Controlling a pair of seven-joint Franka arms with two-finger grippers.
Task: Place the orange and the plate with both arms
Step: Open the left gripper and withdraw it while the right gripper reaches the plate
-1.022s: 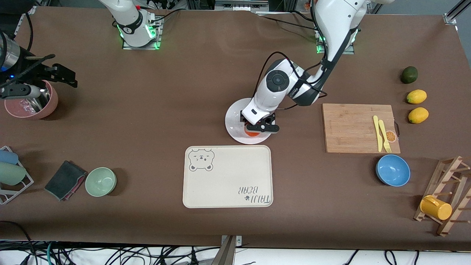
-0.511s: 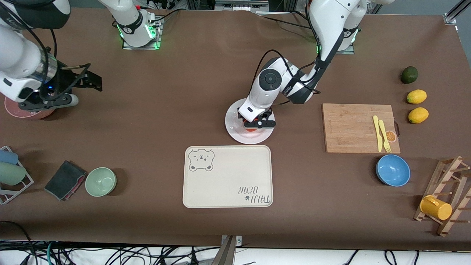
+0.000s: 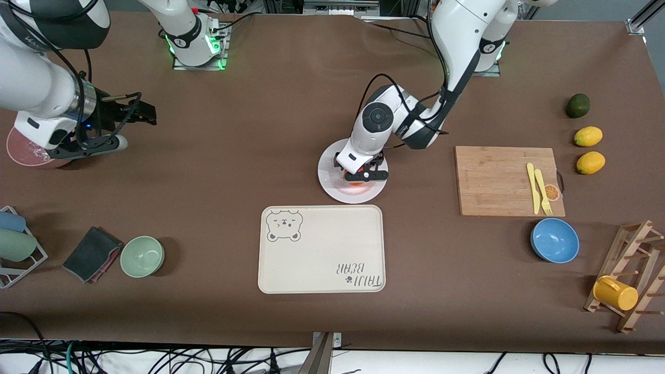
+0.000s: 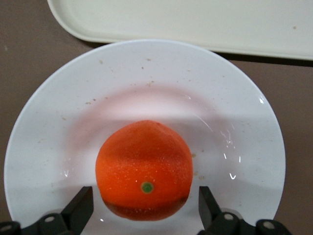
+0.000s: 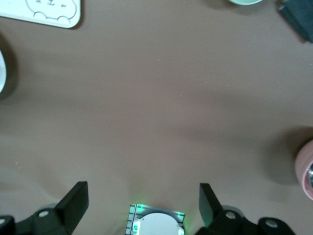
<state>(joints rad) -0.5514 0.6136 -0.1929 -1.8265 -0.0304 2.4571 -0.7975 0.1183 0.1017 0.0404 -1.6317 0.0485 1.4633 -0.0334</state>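
Here, we label the parts of the scene as follows.
Orange: the orange [image 4: 144, 171] sits on the plate [image 3: 332, 191], slightly above the middle of the front view; in the left wrist view it lies in the lower middle of the frame.
Plate: it rests on the brown table [image 3: 249, 156], just above the cream tray [image 3: 321, 249] in the front view and not on it.
Left gripper: the left gripper [image 3: 358, 176] is low over the plate; its fingers [image 4: 80, 208] stand spread to either side of the orange, with a visible gap on each side, so we judge the fruit is not pinched.
Right gripper: the right gripper [image 3: 111, 127] hovers at the upper left of the front view, beside a pink bowl [image 3: 21, 153]; its fingers [image 5: 73, 200] are spread and hold nothing.
Done: we judge the orange is set on the plate.
Left: nothing more for the plate, which already rests on the table, and the right arm is well apart from it.
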